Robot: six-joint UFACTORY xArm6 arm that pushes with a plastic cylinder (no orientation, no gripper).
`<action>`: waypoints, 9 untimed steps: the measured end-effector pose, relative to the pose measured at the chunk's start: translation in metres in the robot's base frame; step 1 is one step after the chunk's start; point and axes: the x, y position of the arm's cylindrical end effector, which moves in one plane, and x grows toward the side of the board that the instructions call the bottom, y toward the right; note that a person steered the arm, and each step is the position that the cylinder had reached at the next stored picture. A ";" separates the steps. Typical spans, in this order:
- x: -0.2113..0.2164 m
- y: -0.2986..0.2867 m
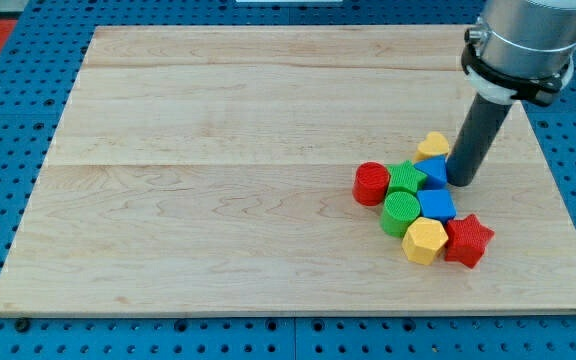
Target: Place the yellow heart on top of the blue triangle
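The yellow heart [432,146] lies at the top of a tight cluster of blocks on the board's right side. The blue triangle [434,171] sits just below it, touching it. My tip [459,182] stands right beside the blue triangle's right edge and just below-right of the yellow heart. The rod hides part of the board behind it.
The cluster also holds a red cylinder [371,183], a green block [406,177], a green cylinder [400,213], a blue cube [436,205], a yellow hexagon [425,240] and a red star [467,240]. The wooden board [218,150] lies on a blue pegboard.
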 end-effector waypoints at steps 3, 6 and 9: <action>-0.003 -0.023; 0.152 0.046; 0.107 0.032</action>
